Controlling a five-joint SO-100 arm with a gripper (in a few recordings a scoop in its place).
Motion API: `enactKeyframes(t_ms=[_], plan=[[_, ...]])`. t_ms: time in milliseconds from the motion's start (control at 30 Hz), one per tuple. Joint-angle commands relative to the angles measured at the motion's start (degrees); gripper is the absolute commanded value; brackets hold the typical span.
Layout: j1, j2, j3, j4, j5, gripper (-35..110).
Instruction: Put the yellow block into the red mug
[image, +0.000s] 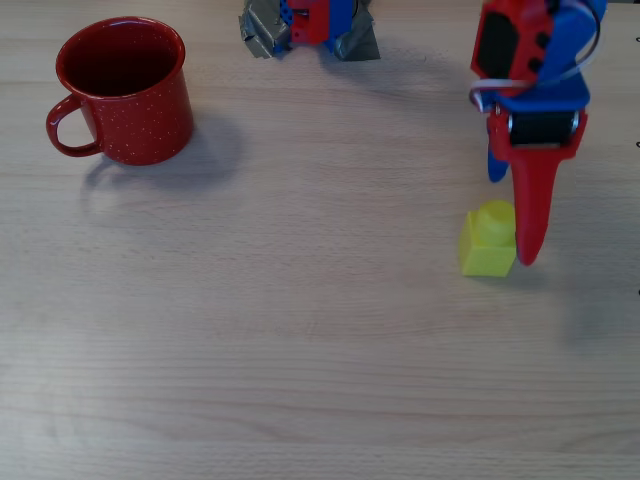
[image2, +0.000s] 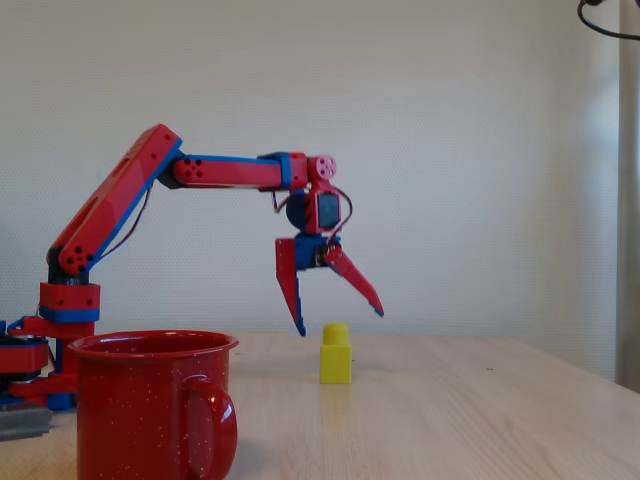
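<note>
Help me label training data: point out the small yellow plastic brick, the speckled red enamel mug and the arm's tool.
Small yellow plastic brick (image: 488, 250), overhead view, its body below the stud.
Speckled red enamel mug (image: 150, 125), overhead view, outer wall.
Tool (image2: 340, 322), fixed view, midway between fingertips.

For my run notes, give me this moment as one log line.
phase: reaching | tool: open, above block, not gripping | block: upright on table | mug: upright, block not inside
</note>
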Motion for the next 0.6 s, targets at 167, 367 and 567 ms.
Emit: enactKeyframes(t_ms=[167, 367, 567], plan=[[-0.18, 0.7, -0.44, -1.23, -0.35, 46], [0.0, -0.62, -0.26, -3.08, -1.49, 46], [0.53, -1.76, 0.97, -5.19, -2.02, 46]])
